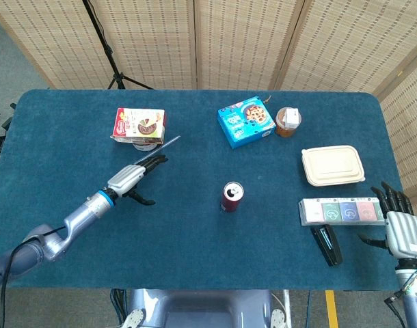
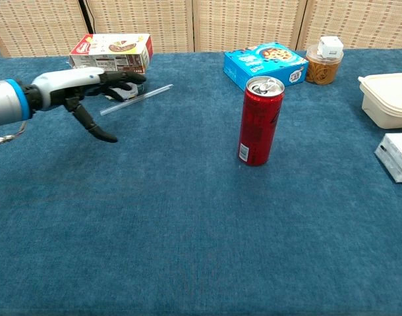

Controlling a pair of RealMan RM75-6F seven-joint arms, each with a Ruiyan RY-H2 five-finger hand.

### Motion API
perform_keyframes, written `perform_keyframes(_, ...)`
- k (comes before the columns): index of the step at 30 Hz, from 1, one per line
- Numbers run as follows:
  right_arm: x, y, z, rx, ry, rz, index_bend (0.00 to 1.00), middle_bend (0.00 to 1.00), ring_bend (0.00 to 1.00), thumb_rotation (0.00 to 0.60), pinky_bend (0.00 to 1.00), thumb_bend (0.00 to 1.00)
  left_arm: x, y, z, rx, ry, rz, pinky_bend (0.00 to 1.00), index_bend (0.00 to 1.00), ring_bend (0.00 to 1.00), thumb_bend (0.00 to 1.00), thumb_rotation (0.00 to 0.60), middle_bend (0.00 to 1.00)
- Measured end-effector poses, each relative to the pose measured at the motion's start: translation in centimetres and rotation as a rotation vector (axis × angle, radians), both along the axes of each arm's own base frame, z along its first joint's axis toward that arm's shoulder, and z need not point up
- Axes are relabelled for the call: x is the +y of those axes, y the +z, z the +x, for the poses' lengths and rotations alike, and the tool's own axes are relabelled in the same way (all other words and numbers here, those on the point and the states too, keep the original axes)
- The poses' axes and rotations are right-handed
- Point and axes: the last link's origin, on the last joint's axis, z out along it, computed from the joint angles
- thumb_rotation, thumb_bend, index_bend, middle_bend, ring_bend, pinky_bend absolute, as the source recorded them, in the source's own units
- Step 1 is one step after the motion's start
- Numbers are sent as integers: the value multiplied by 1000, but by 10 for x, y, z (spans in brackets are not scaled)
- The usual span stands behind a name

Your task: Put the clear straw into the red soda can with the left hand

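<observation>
While the clear straw (image 2: pixel 136 99) lies flat at upper left, the left hand (image 2: pixel 82 89) hovers beside it, fingers spread, holding nothing.
Pinching near mid-length would likely ease aiming at the red soda can (image 2: pixel 259 120), centre frame.

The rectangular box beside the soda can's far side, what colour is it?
Bright blue cardboard box printed with cookies, clearest in the chest view.
</observation>
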Motion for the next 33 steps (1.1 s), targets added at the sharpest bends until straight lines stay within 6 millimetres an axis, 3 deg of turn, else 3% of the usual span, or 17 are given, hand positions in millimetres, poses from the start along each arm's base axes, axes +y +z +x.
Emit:
perform_keyframes(6,1,0,2,-5,8,0,96,0,0,600,0,0,-2,22,-32,97,94,68,138,0,0,0,600,0)
perform_keyframes(15,2,0,3,-6,12,2,96,0,0,600,0,0,1,31,-62,134,208,106,138,0,0,0,600,0)
perform_keyframes(21,2,-2,3,-1,11,8,96,0,0,600,0,0,6,24,-63,111,220,105,138,0,0,0,600,0)
perform_keyframes(33,1,-2,1,4,-1,8,96,0,0,600,0,0,17,4,-45,68,184,62,138,0,0,0,600,0)
